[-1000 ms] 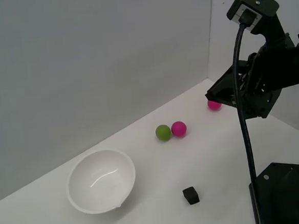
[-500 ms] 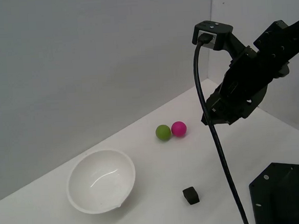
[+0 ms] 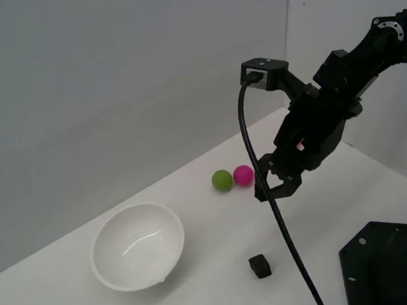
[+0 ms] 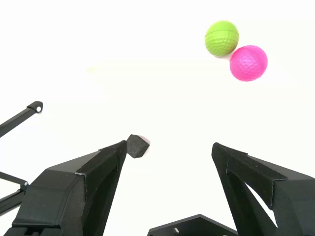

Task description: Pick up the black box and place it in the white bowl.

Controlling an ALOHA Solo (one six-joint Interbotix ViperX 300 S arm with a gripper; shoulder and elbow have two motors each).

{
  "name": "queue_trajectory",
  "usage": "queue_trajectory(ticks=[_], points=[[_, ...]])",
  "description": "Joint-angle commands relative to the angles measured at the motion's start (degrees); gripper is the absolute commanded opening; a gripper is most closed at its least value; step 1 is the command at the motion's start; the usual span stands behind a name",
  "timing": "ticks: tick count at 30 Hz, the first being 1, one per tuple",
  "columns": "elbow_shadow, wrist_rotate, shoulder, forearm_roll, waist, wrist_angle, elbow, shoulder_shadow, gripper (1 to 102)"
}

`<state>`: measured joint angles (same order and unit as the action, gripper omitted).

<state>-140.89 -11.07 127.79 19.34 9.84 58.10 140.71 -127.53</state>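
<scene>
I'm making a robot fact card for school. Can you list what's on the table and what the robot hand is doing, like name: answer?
black box: on the table, near the bowl, not picked up
white bowl: upright, nothing visible inside
green ball: touching the pink ball
pink ball: beside the green one
gripper: open, holding nothing, in the air above the table
table: white

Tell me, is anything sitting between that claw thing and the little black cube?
No. In the exterior view, only bare white table lies between the open gripper and the black box. The green ball and pink ball sit off to the side.
</scene>
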Motion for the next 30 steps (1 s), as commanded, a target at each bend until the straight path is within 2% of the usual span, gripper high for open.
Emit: queue_trajectory(ticks=[1,9,16,24,30], points=[[1.1,-0.6,-0.5,1.1,2.4,0.9,-0.9,0.4,100],[-0.7,-0.6,-3.5,4.6,6.1,0.9,0.9,3.4,100],[-1.9,-0.7,-4.4,4.8,6.9,0.3,2.0,4.3,100],[-4.0,-0.6,-5.2,4.8,11.1,-7.6,4.2,5.1,100],[-4.5,0.2,-7.6,4.9,15.0,-9.2,4.7,7.5,100]])
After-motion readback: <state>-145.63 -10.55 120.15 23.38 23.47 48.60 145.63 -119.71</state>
